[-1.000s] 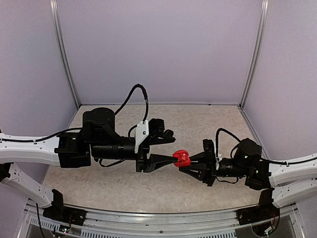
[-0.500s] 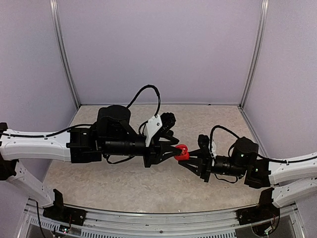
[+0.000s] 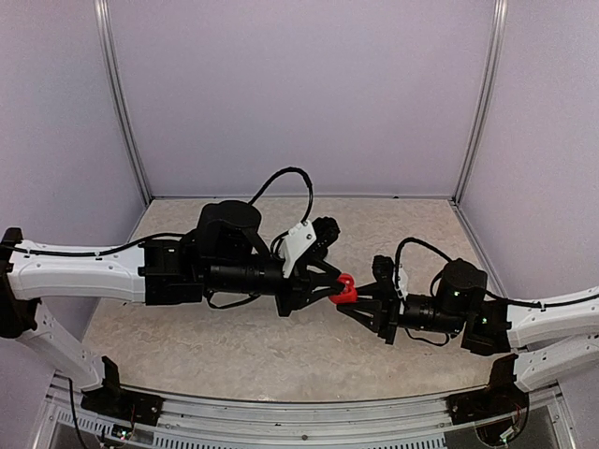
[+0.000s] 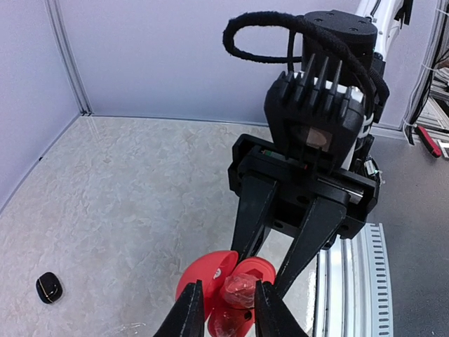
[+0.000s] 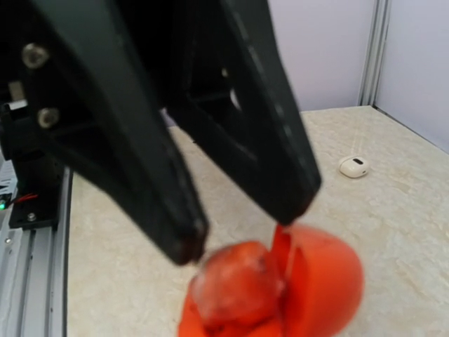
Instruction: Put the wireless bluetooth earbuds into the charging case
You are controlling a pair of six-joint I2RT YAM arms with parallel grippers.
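Observation:
An open red charging case (image 3: 345, 290) hangs in the air between the two arms, above the middle of the table. My right gripper (image 3: 359, 301) is shut on it; its black fingers (image 4: 254, 210) reach the case from the far side in the left wrist view. A red earbud (image 4: 243, 291) sits at the case's open mouth beside the raised lid (image 4: 203, 270). My left gripper (image 4: 228, 282) has narrowed around this earbud (image 5: 235, 284), one finger touching it. My right gripper's own fingers fall outside the right wrist view, where the left gripper (image 5: 240, 226) hangs over the case.
A small black pebble-shaped case (image 4: 49, 286) lies on the table at the left. A small white case (image 5: 354, 166) lies further off on the table. Purple walls enclose the table on three sides, and the metal rail (image 3: 309, 421) runs along its near edge.
My left arm has reached right to the case and its jaws have narrowed around the red earbud. The right gripper has turned a little, still holding the case.

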